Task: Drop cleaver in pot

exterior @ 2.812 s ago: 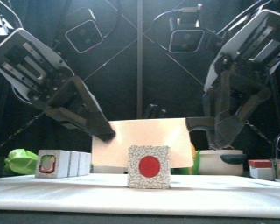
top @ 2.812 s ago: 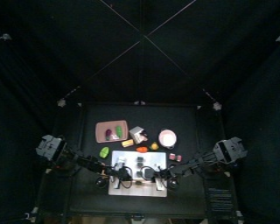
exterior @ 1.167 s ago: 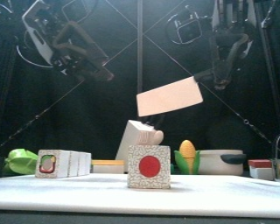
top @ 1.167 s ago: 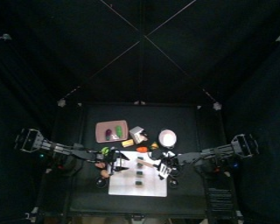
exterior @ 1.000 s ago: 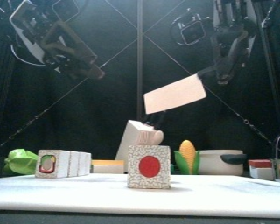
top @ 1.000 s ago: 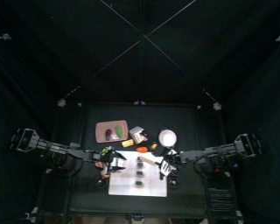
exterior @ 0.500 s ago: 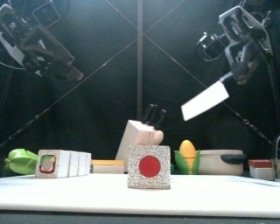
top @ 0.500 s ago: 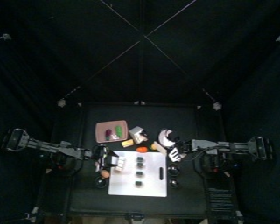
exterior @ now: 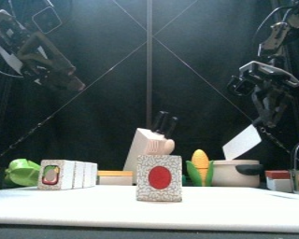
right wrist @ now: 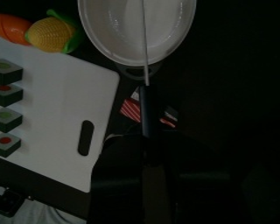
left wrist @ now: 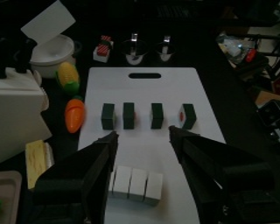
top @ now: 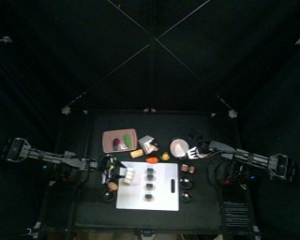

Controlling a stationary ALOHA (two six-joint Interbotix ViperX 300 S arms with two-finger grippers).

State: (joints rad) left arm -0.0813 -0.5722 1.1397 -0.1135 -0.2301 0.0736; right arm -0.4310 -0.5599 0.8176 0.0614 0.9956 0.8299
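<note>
My right gripper (exterior: 263,114) is shut on the cleaver's dark handle (right wrist: 145,109). The pale blade (exterior: 242,142) hangs tilted just above the pot (exterior: 234,173), a round whitish vessel at the right rear. In the right wrist view the blade shows edge-on as a thin line (right wrist: 145,39) across the pot's pale inside (right wrist: 119,26). From above, the gripper (top: 198,147) sits at the pot's (top: 179,147) right rim. My left gripper (left wrist: 149,156) is open and empty, raised at the left (exterior: 59,70) above the white cutting board (left wrist: 143,114).
Green sliced pieces (left wrist: 146,114) lie on the board. A knife block (exterior: 149,149), corn (exterior: 200,166), a carrot (left wrist: 74,114) and a brownish-pink tray (top: 119,140) stand behind it. A red-dot box (exterior: 159,177) and white blocks (exterior: 67,174) stand in front.
My right gripper has carried the cleaver to the right and up, from low over the board to just above the pot. The left arm has drawn back to the left.
</note>
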